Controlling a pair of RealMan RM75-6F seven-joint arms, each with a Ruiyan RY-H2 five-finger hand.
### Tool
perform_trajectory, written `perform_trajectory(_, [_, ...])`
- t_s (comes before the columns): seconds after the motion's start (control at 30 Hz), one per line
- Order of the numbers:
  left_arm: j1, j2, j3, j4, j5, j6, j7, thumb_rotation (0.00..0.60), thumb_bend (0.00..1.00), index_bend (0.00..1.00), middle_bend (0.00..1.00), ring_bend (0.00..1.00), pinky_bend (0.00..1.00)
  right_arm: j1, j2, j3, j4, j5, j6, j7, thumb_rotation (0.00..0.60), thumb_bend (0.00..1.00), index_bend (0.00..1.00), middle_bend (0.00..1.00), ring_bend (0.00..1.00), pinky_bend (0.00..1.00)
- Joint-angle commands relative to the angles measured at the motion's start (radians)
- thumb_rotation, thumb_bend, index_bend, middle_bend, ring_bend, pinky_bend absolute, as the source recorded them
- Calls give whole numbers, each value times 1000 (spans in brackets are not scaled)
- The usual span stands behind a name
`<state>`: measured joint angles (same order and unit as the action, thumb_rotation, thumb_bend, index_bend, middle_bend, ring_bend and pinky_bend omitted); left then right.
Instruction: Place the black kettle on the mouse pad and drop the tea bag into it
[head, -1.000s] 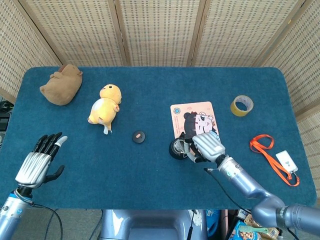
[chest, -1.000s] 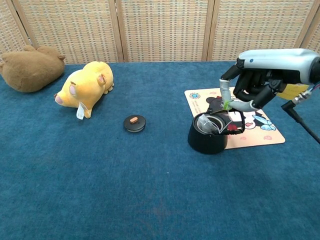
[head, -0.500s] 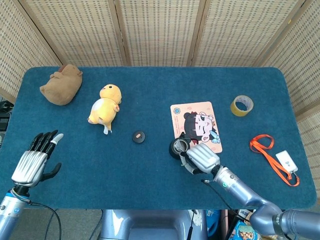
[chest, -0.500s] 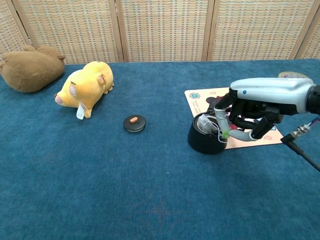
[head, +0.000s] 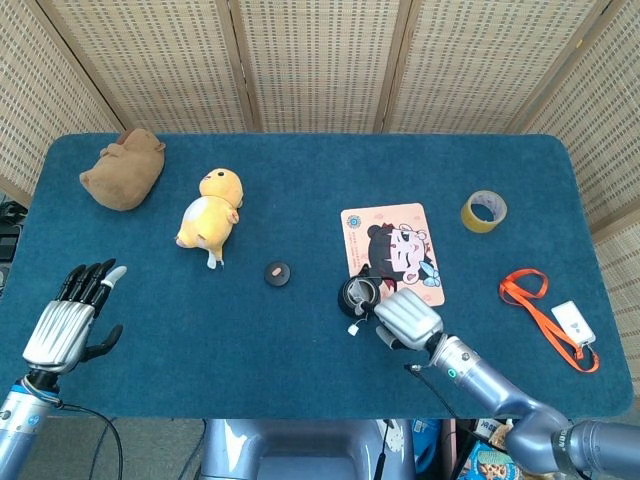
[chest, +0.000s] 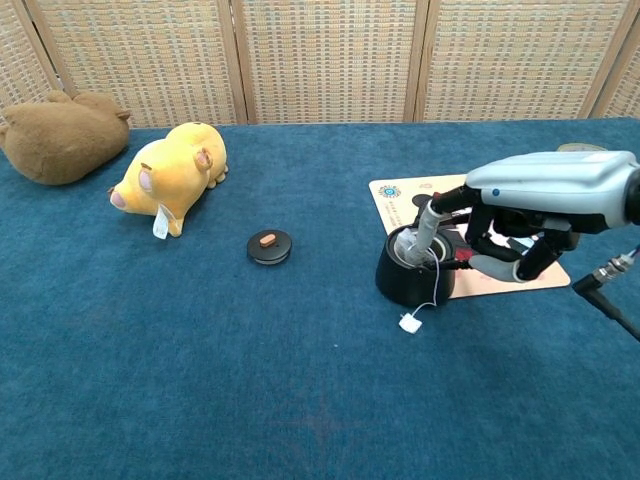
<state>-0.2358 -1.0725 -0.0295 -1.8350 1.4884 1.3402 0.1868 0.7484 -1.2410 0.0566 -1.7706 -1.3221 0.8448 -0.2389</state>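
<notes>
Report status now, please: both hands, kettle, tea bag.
Left hand open, idle. Right hand at black kettle. Tea bag string hangs outside. Nothing blocking.

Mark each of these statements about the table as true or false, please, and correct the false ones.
1. The kettle stands fully on the mouse pad. False: it stands at the pad's near left corner, mostly on the blue cloth.
2. The kettle's lid lies apart on the cloth, left of the kettle. True.
3. A tea bag string hangs over the kettle's rim, with its tag on the cloth. True.
4. The left hand holds the yellow plush. False: it holds nothing, fingers spread, near the table's left front edge.
5. The tape roll lies on the mouse pad. False: it lies on the cloth to the pad's right.
</notes>
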Motion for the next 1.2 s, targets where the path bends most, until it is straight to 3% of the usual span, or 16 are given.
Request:
perform_trajectory(0.03, [2,1,-1,-2,-1,3,0,600,392,0,0,0,0,18,29,11,-20,31,-32,-11,600,681,234,882,997,1000])
perform_trajectory(0.27, [4,5,-2,-5,0,8,2,600,392,0,0,0,0,95,102,30,-42,172,-170,-26,600,704,159,998,1000,1000])
perform_trajectory(0.5, [3,5,-1,-8,0,6,5,600,393,0,0,0,0,162,124,20,-35,290,-260,-39,581,830,147,1000,1000,1000])
perform_trajectory(0.73, [3,8,-2,-12,-3,5,10,600,393,0,0,0,0,220,113,2,-4,371,-297,-56,581,842,147,1000,1000,1000])
perform_trajectory(0.9, [5,10,-1,-13,-6,5,9,600,392,0,0,0,0,263,97,-25,28,430,-336,-59,536,842,143,1000,1000,1000])
perform_trajectory(1.2, [5,11,0,-10,-7,2,6,600,392,0,0,0,0,334,67,-66,64,501,-383,-49,537,842,126,1000,1000,1000])
